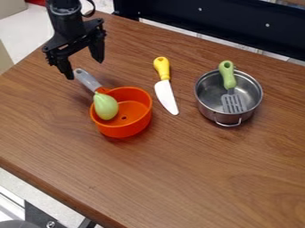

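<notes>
The black gripper [86, 69] hangs over the table's upper left part, open, its two fingers spread wide with nothing between them. Just below it is the grey handle [88, 79] of an orange pot [136, 116]. A pale green, pear-shaped object [106, 106] lies in the pot's left side, its narrow tip near the handle joint. Right of the pot, a knife [166, 97] with a yellow handle and white blade lies on the table. Farther right stands a metal pot [207, 106], with a green-handled slotted spatula [233, 101] resting inside, its handle against the back rim.
The brown wooden table [196, 178] has its left edge running down toward the lower middle. A dark panel [232, 24] with bolts runs behind the table's back edge. Metal and black hardware [39, 217] stands beyond the lower left edge.
</notes>
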Action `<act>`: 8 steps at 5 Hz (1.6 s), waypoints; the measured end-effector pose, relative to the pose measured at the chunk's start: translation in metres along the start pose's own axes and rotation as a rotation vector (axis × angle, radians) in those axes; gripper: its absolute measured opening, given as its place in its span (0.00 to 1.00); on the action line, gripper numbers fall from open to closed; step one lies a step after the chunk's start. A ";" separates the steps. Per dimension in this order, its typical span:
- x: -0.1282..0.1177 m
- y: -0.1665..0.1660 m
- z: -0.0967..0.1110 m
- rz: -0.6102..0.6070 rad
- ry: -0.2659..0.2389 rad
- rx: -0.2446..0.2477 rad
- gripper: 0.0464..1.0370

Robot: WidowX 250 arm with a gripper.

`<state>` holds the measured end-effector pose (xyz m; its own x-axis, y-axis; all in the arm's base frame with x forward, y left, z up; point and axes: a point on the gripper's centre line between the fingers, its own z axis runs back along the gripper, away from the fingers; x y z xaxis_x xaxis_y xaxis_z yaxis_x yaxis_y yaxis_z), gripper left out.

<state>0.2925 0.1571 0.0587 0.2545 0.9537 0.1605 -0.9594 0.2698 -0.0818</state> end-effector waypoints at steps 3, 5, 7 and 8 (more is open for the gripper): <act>-0.002 -0.001 -0.018 0.146 -0.033 0.009 0.94; -0.010 0.004 -0.028 0.153 0.000 0.040 0.54; -0.022 0.004 -0.028 0.174 0.029 0.046 0.31; -0.032 0.003 -0.022 0.172 0.041 0.053 0.31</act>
<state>0.2845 0.1305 0.0317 0.0903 0.9900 0.1080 -0.9939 0.0964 -0.0526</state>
